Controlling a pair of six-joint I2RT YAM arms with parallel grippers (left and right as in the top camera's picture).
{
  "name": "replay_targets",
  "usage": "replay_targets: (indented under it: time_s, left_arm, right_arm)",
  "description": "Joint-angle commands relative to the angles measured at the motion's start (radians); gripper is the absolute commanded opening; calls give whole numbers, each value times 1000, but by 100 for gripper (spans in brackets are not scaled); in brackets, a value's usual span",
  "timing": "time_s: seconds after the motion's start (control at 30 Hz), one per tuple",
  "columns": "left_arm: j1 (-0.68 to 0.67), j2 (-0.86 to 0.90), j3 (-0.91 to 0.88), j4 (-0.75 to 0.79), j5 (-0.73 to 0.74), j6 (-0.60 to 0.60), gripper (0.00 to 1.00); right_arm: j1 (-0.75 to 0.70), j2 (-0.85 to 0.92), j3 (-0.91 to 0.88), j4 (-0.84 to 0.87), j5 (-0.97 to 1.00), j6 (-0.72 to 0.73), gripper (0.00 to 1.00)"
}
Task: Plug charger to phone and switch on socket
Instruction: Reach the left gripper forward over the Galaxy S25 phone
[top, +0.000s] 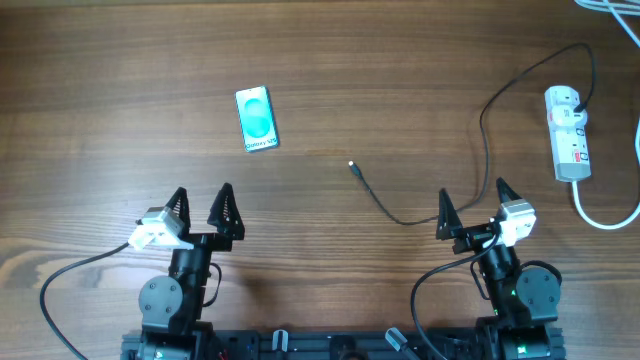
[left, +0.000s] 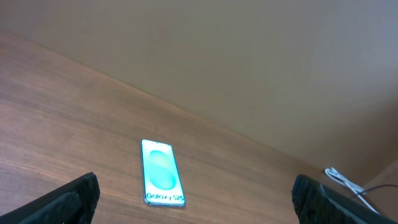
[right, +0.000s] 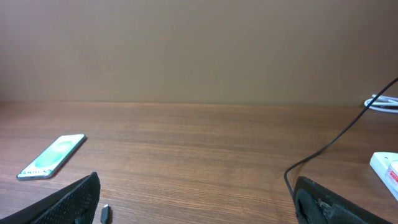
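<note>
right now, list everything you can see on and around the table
small flat phone with cyan screen: one, cyan, face up, left of centre
thin black charger cable with silvery connector: one, black, tip loose at centre, runs right to the strip
white oblong power strip: one, white with red marks, far right
thick white cord: one, white, leaves the strip's near end
brown wooden table: one, brown, under everything
left end effector: one, black, open, empty
right end effector: one, black, open, empty
</note>
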Motion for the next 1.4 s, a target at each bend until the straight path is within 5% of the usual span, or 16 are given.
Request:
replay_targets:
  time_s: [0.0, 0.2, 0.6, 1.1, 1.13, 1.2, 1.23, 1.3, 1.37]
  left_arm:
    - [8, -2, 92, -93, 40, 16, 100]
    - [8, 176, 502, -451, 40, 69, 100]
    - [7, 1128, 1530, -1277, 40, 150, 100]
    - [7, 1585, 1569, -1284, 41, 146, 100]
    - [7, 1593, 1568, -1284, 41, 146, 97]
    - [7, 1609, 1568, -1284, 40, 145, 75]
    - [7, 1618, 1568, -1284, 40, 137, 47]
    - [7, 1625, 1568, -1282, 40, 114, 11]
    - [7, 1628, 1568, -1274, 40, 79, 4]
  right_arm:
    - [4, -5, -1, 3, 10, -11, 100]
    - [4, -5, -1, 3, 10, -11, 100]
    - [4, -5, -1, 3, 11, -11, 100]
    - [4, -5, -1, 3, 10, -11, 100]
    - [4, -5, -1, 3, 10, -11, 100]
    - [4, -5, -1, 3, 10, -11, 100]
    - [4, -5, -1, 3, 10, -11, 100]
    - [4, -5, -1, 3, 10, -11, 100]
    - [4, -5, -1, 2, 10, -11, 100]
